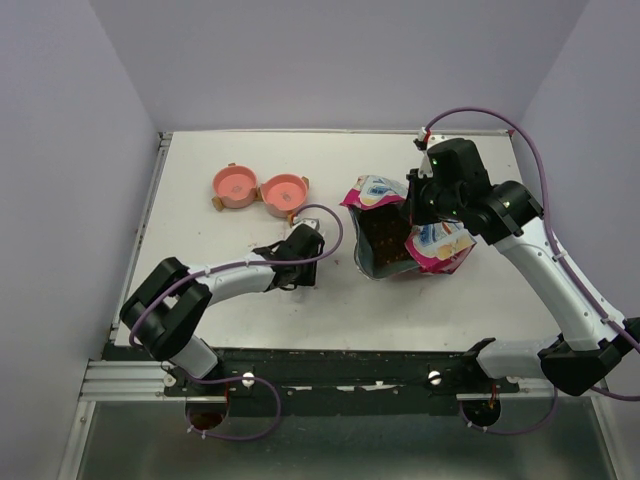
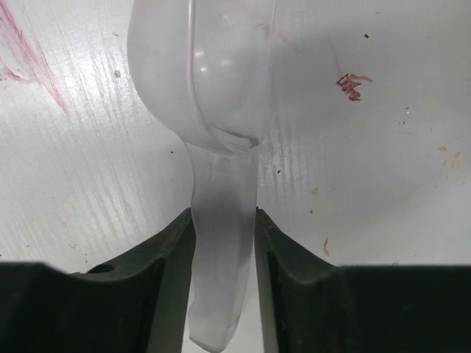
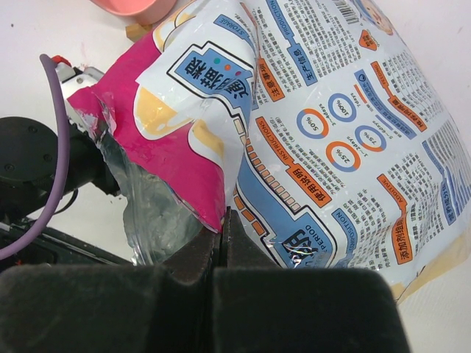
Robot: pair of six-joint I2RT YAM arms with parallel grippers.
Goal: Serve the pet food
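Observation:
The pet food shows as a dark brown mass inside the open pink printed bag, which lies right of the table's middle. My right gripper is shut on the bag's torn upper edge; the right wrist view shows only the bag's print and silver lining, no kibble. A clear plastic scoop lies empty on the white table. Its handle runs between the jaws of my left gripper, which stand open close around it, a thin gap showing at the right finger. My left gripper sits just below the bowls.
Two pink bowls stand side by side at the back left of the table, and one bowl's rim shows in the right wrist view. Purple walls close in the table on three sides. Faint red marks stain the tabletop.

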